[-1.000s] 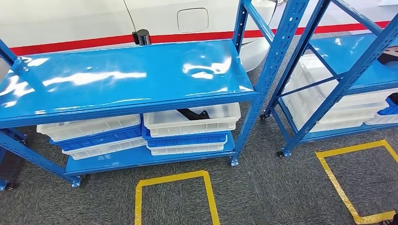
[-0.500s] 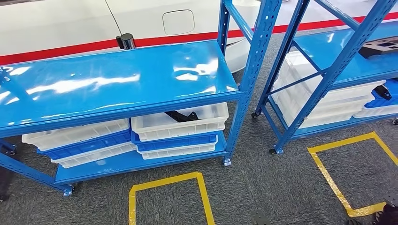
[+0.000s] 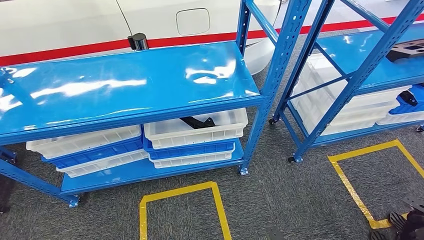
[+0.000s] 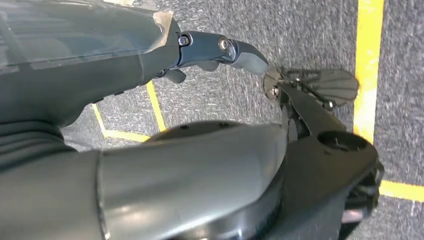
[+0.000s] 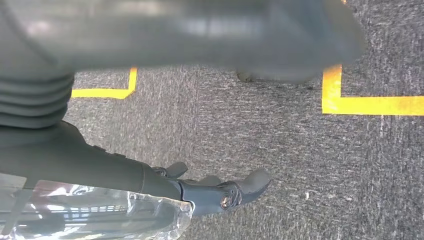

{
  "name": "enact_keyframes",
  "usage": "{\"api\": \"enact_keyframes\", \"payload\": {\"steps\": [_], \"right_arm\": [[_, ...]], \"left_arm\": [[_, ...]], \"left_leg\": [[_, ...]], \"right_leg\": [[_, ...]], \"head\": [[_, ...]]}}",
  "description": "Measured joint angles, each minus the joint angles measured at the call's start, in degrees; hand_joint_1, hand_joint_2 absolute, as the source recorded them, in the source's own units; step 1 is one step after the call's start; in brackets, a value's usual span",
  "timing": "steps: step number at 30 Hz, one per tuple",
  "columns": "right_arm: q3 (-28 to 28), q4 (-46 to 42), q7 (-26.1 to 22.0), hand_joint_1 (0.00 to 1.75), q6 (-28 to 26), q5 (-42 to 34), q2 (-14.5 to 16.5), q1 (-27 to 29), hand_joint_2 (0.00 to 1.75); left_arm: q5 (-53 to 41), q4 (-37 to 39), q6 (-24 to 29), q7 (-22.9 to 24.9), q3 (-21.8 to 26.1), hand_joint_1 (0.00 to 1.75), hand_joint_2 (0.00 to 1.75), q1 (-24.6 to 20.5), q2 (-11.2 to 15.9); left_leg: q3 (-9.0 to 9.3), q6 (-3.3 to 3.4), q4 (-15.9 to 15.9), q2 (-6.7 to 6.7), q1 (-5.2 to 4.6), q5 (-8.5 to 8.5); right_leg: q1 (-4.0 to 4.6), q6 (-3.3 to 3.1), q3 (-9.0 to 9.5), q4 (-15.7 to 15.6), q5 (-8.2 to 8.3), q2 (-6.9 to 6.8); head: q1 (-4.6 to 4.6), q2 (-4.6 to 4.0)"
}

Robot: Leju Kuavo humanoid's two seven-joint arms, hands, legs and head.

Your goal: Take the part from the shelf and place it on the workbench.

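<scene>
A black part (image 3: 197, 121) lies in the top white bin (image 3: 195, 131) on the lower level of the left blue shelf (image 3: 125, 85). Another dark part (image 3: 407, 50) rests on the middle level of the right blue shelf (image 3: 367, 62). A black thing with ribbed pads shows at the lower right corner, far from both shelves. In the right wrist view my right hand (image 5: 220, 192) hangs over the carpet, fingers stretched, holding nothing. My left hand (image 4: 215, 50) hangs likewise over the carpet, fingers apart and empty.
Stacked white and blue bins (image 3: 87, 147) fill the left shelf's lower level; more white bins (image 3: 345, 107) and a blue one (image 3: 407, 102) sit in the right shelf. Yellow tape squares (image 3: 182, 192) (image 3: 367, 182) mark the grey carpet. A white vehicle body (image 3: 65, 22) with a red stripe stands behind.
The camera has swung: the whole scene slid left, then slightly back right. The right shelf's dark part came into sight, and a black thing with ribbed pads now shows at the lower right corner.
</scene>
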Motion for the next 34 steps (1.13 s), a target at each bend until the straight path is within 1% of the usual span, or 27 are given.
{"api": "enact_keyframes", "payload": {"steps": [10,27,33,34], "right_arm": [[-0.1,-2.6,-1.1,0.00,1.3,-1.6,0.1,1.6,0.00],[-1.5,-6.9,-3.0,0.00,3.4,-4.2,0.5,4.4,0.00],[-1.8,-8.3,-3.7,0.00,4.1,-5.1,0.6,5.4,0.00],[-1.8,-8.4,-3.8,0.00,4.2,-5.2,0.7,5.4,0.00]], "left_arm": [[-16.2,-3.8,-2.0,3.7,14.2,0.00,0.00,2.2,-1.6],[-43.7,-10.3,-5.3,10.0,38.8,0.00,0.00,5.9,-4.2],[-53.2,-12.5,-6.5,12.1,47.2,0.00,0.00,7.2,-5.1],[-54.0,-12.7,-6.6,12.3,47.9,0.00,0.00,7.3,-5.2]], "left_leg": [[0.01,0.00,0.0,0.01,0.24,0.01],[0.00,0.00,0.0,0.02,0.27,0.02],[0.00,0.00,0.0,0.02,0.27,0.02],[0.00,0.00,0.0,0.02,0.27,0.02]], "right_leg": [[0.18,0.00,-0.02,0.0,0.00,0.00],[0.26,0.00,-0.03,0.0,0.00,0.00],[0.26,0.00,-0.03,0.0,0.00,0.00],[0.26,0.00,-0.03,0.0,0.00,0.00]], "head": [[0.00,0.00],[0.00,0.00],[0.00,0.00],[0.00,0.00]]}}
